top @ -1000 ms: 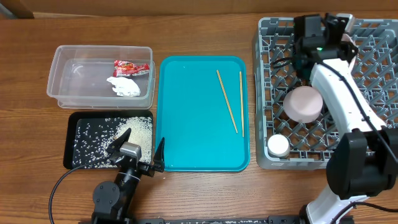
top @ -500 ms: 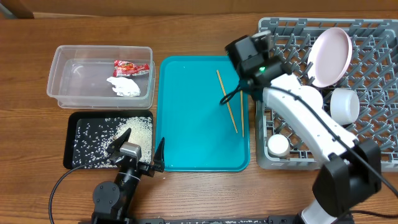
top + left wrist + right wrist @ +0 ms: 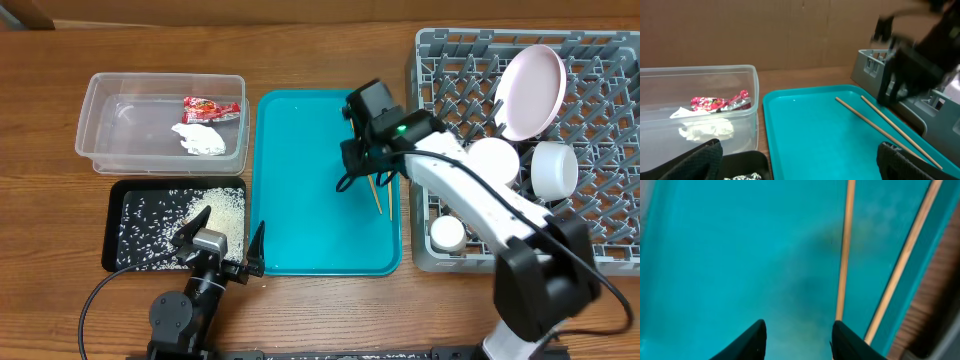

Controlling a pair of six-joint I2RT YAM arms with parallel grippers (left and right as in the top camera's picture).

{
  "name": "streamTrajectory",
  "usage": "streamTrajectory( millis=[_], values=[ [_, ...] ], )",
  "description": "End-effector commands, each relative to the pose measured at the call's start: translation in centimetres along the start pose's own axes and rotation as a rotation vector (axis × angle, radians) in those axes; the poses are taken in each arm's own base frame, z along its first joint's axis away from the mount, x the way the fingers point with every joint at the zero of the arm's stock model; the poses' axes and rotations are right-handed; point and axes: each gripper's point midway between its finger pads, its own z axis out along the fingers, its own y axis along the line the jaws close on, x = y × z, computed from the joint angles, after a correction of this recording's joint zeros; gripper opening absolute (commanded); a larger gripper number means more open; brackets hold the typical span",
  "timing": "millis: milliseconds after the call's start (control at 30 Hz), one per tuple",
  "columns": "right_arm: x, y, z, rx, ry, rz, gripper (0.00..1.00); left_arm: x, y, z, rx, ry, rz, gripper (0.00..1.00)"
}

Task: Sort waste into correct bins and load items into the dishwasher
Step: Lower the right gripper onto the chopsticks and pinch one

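Observation:
Two wooden chopsticks [image 3: 845,255] lie on the teal tray [image 3: 300,200]; they also show in the left wrist view [image 3: 880,127]. My right gripper [image 3: 360,178] is open and empty, low over the tray, its fingers [image 3: 797,335] just left of the nearer chopstick's end. My left gripper [image 3: 225,250] is open and empty at the table's front edge. The clear tub [image 3: 100,120] holds the red wrapper [image 3: 210,106] and the white tissue [image 3: 200,138]. The black tray [image 3: 130,215] holds rice [image 3: 222,212]. The grey dish rack [image 3: 600,200] holds a pink plate [image 3: 530,90], two white bowls [image 3: 553,168] and a small cup [image 3: 447,234].
The right arm [image 3: 470,190] stretches from the table's front right across the rack's left edge onto the teal tray. Bare wooden table [image 3: 320,60] runs along the back. A cable [image 3: 95,300] loops by the left arm's base.
My right arm has swung left from the rack to the teal tray and come down over the chopsticks. The pink plate and a white bowl now stand in the rack. The left arm has not moved.

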Motion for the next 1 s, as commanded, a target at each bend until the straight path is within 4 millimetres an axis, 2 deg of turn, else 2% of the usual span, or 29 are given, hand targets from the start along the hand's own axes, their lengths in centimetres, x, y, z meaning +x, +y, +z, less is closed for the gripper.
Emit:
streamTrajectory(
  millis=[0, 133, 267, 433, 467, 500, 533, 567, 667, 867, 900, 933, 967],
  values=[
    [0.4, -1.7, 2.3, 0.064, 0.021, 0.006, 0.44, -0.1, 0.0, 0.0, 0.005, -0.008, 0.010, 1.00],
    [-0.1, -3.2, 4.1, 0.155, 0.004, 0.004, 0.45, -0.1, 0.0, 0.0, 0.005, -0.008, 0.010, 1.00],
    [0.8, -2.8, 5.7, 0.121, 0.047, 0.005, 0.43, -0.1, 0.0, 0.0, 0.005, -0.009, 0.010, 1.00],
    [2.5, -2.7, 7.9, 0.109, 0.120, 0.006, 0.25, -0.1, 0.0, 0.0, 0.005, -0.009, 0.010, 1.00],
    [2.9, -2.8, 8.1, 0.112, 0.134, 0.006, 0.15, -0.1, 0.0, 0.0, 0.005, -0.008, 0.010, 1.00],
    [3.0, -2.8, 8.1, 0.114, 0.139, 0.006, 0.12, -0.1, 0.0, 0.0, 0.005, -0.008, 0.010, 1.00],
    [3.2, -2.9, 8.0, 0.116, 0.147, 0.008, 0.04, -0.1, 0.0, 0.0, 0.005, -0.008, 0.010, 1.00],
    [3.2, -2.9, 7.7, 0.117, 0.150, 0.015, 0.04, -0.1, 0.0, 0.0, 0.005, -0.009, 0.010, 1.00],
    [2.9, -2.6, 6.3, 0.110, 0.148, 0.017, 0.04, -0.1, 0.0, 0.0, 0.005, -0.008, 0.010, 1.00],
    [0.2, -1.7, 1.6, 0.081, 0.028, 0.010, 0.04, -0.1, 0.0, 0.0, 0.005, -0.008, 0.010, 1.00],
    [-0.3, -1.6, 0.8, 0.076, -0.003, 0.010, 0.14, -0.1, 0.0, 0.0, 0.005, -0.009, 0.010, 1.00],
    [-0.8, -1.5, 0.4, 0.071, -0.023, 0.011, 0.33, -0.1, 0.0, 0.0, 0.005, -0.008, 0.010, 1.00],
    [-1.2, -1.6, 0.2, 0.068, -0.041, 0.016, 0.41, -0.1, 0.0, 0.0, 0.005, -0.008, 0.010, 1.00]
  ],
)
